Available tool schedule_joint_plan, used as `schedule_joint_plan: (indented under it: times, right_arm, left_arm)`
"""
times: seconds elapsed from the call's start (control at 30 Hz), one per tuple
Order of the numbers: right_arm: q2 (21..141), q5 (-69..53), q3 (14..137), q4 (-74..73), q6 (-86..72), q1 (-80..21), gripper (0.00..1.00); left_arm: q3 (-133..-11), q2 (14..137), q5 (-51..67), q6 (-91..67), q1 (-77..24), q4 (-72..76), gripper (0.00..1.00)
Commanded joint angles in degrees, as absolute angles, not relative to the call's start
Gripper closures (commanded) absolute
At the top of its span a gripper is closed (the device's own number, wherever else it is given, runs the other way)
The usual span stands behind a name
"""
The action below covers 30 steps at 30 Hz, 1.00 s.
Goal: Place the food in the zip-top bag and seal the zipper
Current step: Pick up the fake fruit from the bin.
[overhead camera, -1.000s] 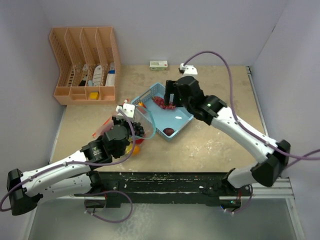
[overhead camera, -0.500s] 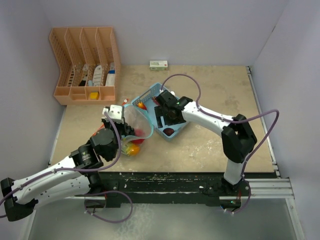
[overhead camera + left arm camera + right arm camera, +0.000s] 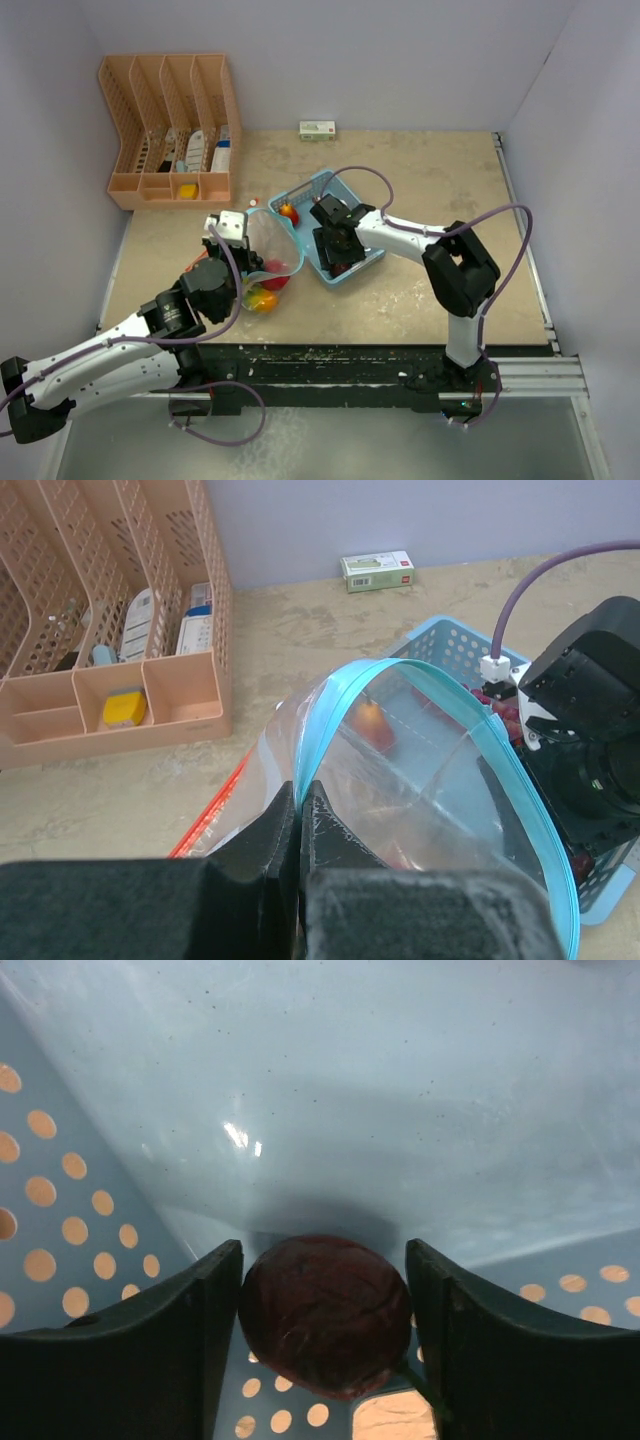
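My left gripper (image 3: pixel 301 805) is shut on the blue zipper rim of the clear zip-top bag (image 3: pixel 440 695) and holds its mouth open. From above, the bag (image 3: pixel 270 250) holds a yellow-orange fruit (image 3: pixel 262 298) and a red piece. My right gripper (image 3: pixel 324 1252) is down in the near corner of the blue basket (image 3: pixel 350 1110), jaws open on either side of a maroon round fruit (image 3: pixel 325 1315); a gap shows on the right side. The top view shows that gripper (image 3: pixel 338 262) right of the bag. A red-yellow fruit (image 3: pixel 288 211) lies in the basket's far corner.
The orange rack (image 3: pixel 170 130) with white bottles stands at the back left. A small green-white box (image 3: pixel 317 129) lies by the back wall. A red strip (image 3: pixel 215 810) lies on the table under the bag. The basket (image 3: pixel 372 250) sits close against the bag.
My right arm has swung from the basket's far side to its near corner and lowered around the maroon fruit. My left arm shifted the bag slightly left, then held still.
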<state>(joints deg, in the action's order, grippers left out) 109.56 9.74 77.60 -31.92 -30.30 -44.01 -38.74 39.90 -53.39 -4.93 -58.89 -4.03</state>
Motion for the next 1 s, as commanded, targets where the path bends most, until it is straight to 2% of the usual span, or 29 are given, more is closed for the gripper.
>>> schedule_joint_plan:
  times: [0.0, 0.17, 0.23, 0.43, 0.77, 0.97]
  right_arm:
    - [109.45, 8.00, 76.00, -30.49, -29.79, -43.57, 0.43]
    - [107.55, 9.38, 77.32, -30.00, -29.76, -43.03, 0.70]
    - [106.09, 10.54, 78.91, -30.44, -29.34, -42.78, 0.73]
    - [97.56, 12.25, 82.77, -30.27, -27.23, -42.48, 0.74]
    - [78.17, -2.59, 76.29, -14.81, -24.35, -42.69, 0.76]
    - [77.99, -5.38, 75.64, -11.36, -24.74, -48.35, 0.75]
  left_arm:
    - [-39.44, 39.71, -54.58, -4.78, -58.69, -3.28, 1.00]
    - [-39.90, 40.19, -54.75, -5.40, -58.64, -4.20, 1.00]
    - [-39.90, 40.77, -54.92, -5.53, -58.69, -4.11, 1.00]
    - [-39.73, 43.56, -54.79, -6.59, -58.67, -2.63, 1.00]
    - [-39.70, 48.41, -53.35, -6.42, -58.67, 1.03, 1.00]
    - [-41.40, 50.98, -52.62, -6.34, -58.70, 1.62, 1.00]
